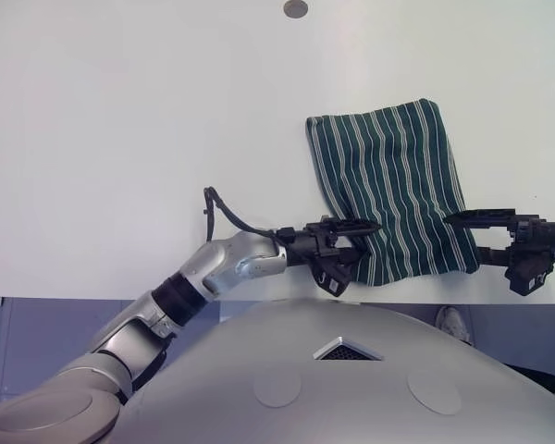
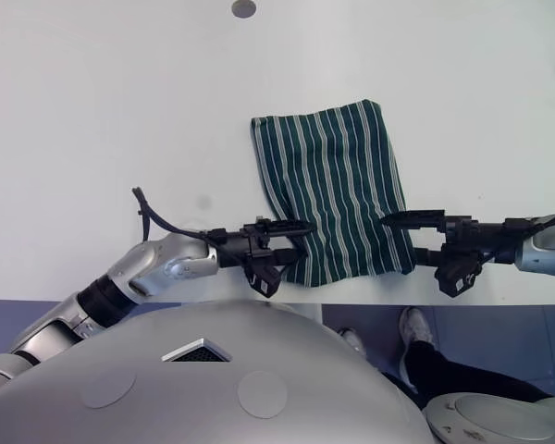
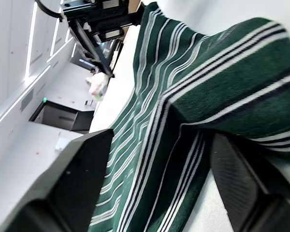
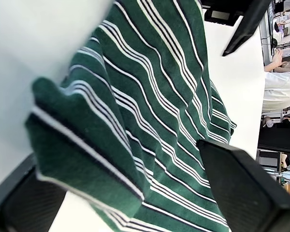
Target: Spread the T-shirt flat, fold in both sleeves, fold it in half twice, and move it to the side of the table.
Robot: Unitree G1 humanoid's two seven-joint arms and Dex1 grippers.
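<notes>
You had one T-shirt (image 1: 393,185), two grippers and one table (image 1: 120,139) in front of you, plus a single small round disc (image 1: 295,8) set in the tabletop at the far edge. The T-shirt was dark green with thin white stripes running near to far. It was folded into a compact, slightly skewed rectangle and lay flat on the right part of the table, its near edge close to the table's near edge. Your left gripper (image 1: 351,254) sat at the shirt's near left corner and your right gripper (image 1: 488,252) at its near right corner. On both, the fingers (image 3: 63,188) stood wide apart with striped fabric lying loose between them, so neither one had clamped the cloth.
</notes>
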